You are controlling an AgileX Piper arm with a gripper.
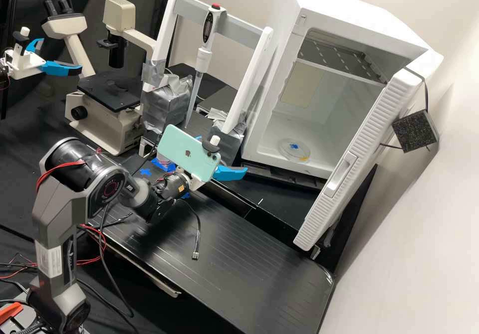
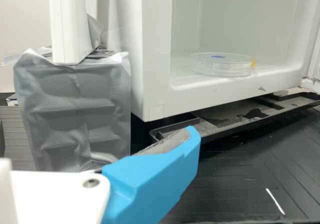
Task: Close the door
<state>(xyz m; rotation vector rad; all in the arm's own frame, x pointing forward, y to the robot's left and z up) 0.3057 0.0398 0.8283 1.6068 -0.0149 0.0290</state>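
Your gripper [image 1: 222, 153]: blue fingers spread wide, in front of white cabinet [image 1: 366, 22], near edge away from door. Door [image 1: 357, 147] stands open at cabinet's opposite side, swung outward. You see round clear dish [image 1: 294, 149] on cabinet's inside floor; pipette [image 1: 203, 60] beside cabinet.

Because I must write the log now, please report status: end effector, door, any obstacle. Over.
End effector open, holding nothing, away from door. Door wide open. Round dish inside cabinet, likely clear of door's swing.
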